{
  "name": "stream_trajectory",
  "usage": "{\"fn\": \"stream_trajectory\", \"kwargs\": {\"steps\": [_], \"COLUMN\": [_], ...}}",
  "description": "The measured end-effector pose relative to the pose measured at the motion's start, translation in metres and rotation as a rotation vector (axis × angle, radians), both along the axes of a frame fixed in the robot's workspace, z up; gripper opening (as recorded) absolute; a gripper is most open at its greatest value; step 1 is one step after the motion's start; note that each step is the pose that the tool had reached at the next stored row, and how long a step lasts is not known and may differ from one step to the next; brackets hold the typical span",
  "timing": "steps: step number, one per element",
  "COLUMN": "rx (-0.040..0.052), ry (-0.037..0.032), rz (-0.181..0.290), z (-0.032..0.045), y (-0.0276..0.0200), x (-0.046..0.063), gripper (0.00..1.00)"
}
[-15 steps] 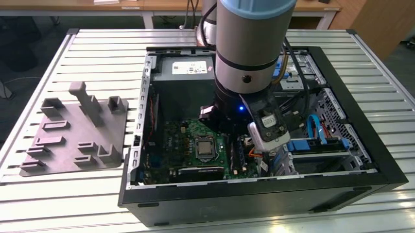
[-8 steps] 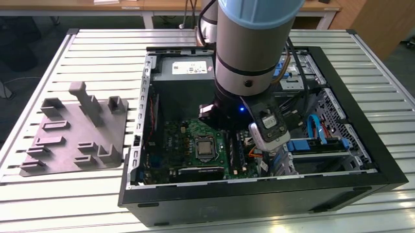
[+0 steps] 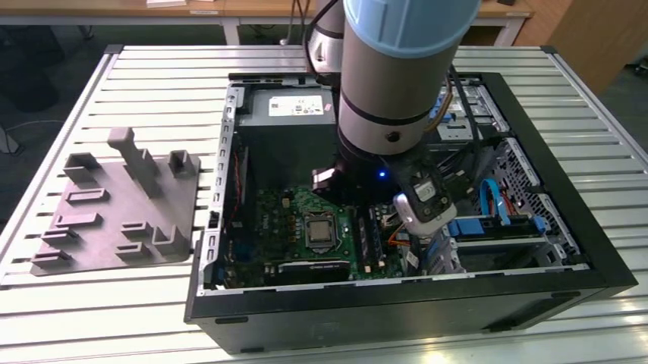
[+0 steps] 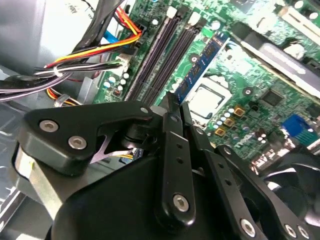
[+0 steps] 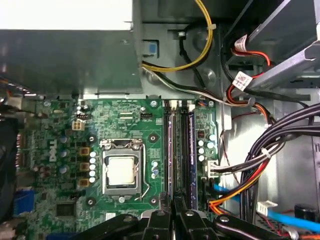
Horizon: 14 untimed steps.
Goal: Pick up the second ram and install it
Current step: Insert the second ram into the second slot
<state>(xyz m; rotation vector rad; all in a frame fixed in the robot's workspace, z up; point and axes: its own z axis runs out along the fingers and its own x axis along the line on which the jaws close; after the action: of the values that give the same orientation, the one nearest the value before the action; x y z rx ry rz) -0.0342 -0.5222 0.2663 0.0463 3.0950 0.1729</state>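
the cpu socket [image 4: 207, 100] is my landmark here. the pincer [image 4: 173, 102] is closed narrow on the second ram [image 4: 200, 65]. the stick stands on its long edge just beside the cpu socket and runs along the memory slots [image 4: 160, 55]. i can't tell if it's seated in a slot or sitting just above one.

what each view gives you:
- the second wrist view shows the stick side-on, a blue-green board with dark chips. the pincer tips grip it at its near end. two bare dark slots sit on the far side of the stick from the cpu socket. a bundle of red, yellow, orange and black cables [image 4: 100, 50] lies beyond those.
- the first wrist view looks straight down on the motherboard [image 5: 65, 125]. the pincer [image 5: 173, 212] lines up with the slots [image 5: 180, 150] next to the cpu socket [image 5: 121, 172].
- the exterior view has the wider scene. the arm [image 3: 400, 76] reaches down into the open pc case [image 3: 577, 205], which lies on the slatted desk [image 3: 162, 68]. the grey holder tray [image 3: 111, 220] sits on the desk outside the case, well apart from the cpu socket [image 3: 321, 231].

counts: one arm, one case, one tray, one cpu socket, one stick in the pincer.
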Motion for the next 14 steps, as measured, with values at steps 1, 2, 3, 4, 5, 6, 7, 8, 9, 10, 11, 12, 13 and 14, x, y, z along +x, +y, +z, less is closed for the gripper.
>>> {"fn": "stream_trajectory", "kwargs": {"steps": [1,2,3,4,5,6,7,8,9,10,11,12,13,14], "rx": [0.0001,0.0001,0.0,0.0,0.0,0.0,0.0001,0.0001,0.0001,0.0,0.0001,0.0001,0.0,0.0], "ry": [0.0,0.0,0.0001,0.0,0.0,0.0001,0.0002,0.0002,0.0001,0.0002,0.0005,0.0008,0.0011,0.0014], "rz": [0.0,0.002,0.008,0.013,0.015,0.015,0.015,0.014,0.013,0.012,0.012,0.012,0.012,0.012], "z": [-0.0016,-0.0032,-0.0047,-0.0061,-0.0072,-0.0085,-0.0097,-0.0109,-0.0122,-0.0136,-0.0154,-0.0173,-0.019,-0.0209], "y": [0.0008,0.0014,0.0016,0.0019,0.0023,0.0026,0.0026,0.0026,0.0026,0.0026,0.0026,0.0026,0.0026,0.0027], "x": [0.001,0.002,0.002,0.002,0.003,0.003,0.003,0.003,0.004,0.005,0.006,0.007,0.008,0.009], "gripper": [0.14,0.14,0.14,0.14,0.14,0.14,0.14,0.14,0.14,0.14,0.14,0.14,0.14,0.14]}}
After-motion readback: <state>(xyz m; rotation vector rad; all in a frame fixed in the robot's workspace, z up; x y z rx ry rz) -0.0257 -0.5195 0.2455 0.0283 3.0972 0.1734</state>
